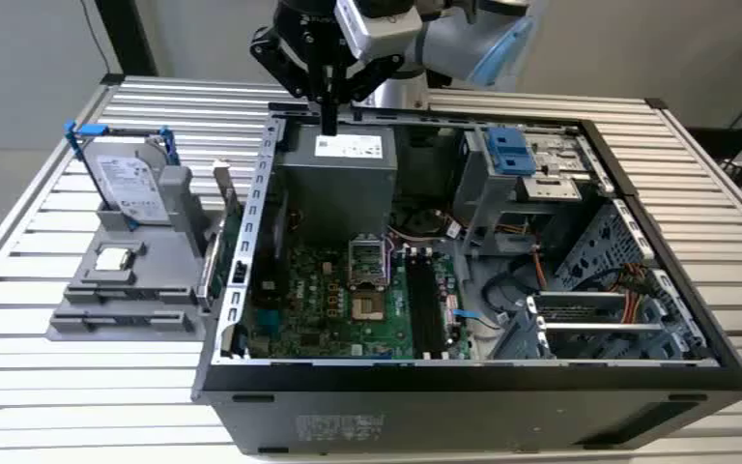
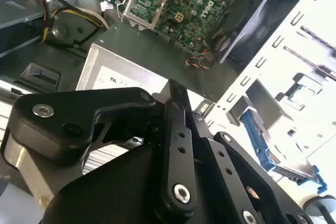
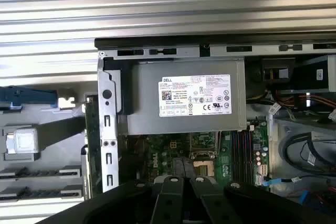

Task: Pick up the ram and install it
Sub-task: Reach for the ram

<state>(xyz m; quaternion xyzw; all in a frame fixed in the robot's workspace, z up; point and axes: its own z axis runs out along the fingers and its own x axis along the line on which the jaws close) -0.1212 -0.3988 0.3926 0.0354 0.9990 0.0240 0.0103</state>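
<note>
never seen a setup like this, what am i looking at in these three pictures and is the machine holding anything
It is a robot arm with a black two-fingered tool at its end, working over an open computer case on a slatted metal table. The exterior view comes from a camera off the arm. Both wrist views come from cameras riding on the arm, looking past the tool at the grey power supply and green motherboard. On the exterior view's left, a grey holder carries a hard drive and a small silver chip. A green expansion card stands on edge between holder and case. The tool hangs above the power supply, shut and apparently empty.
</note>
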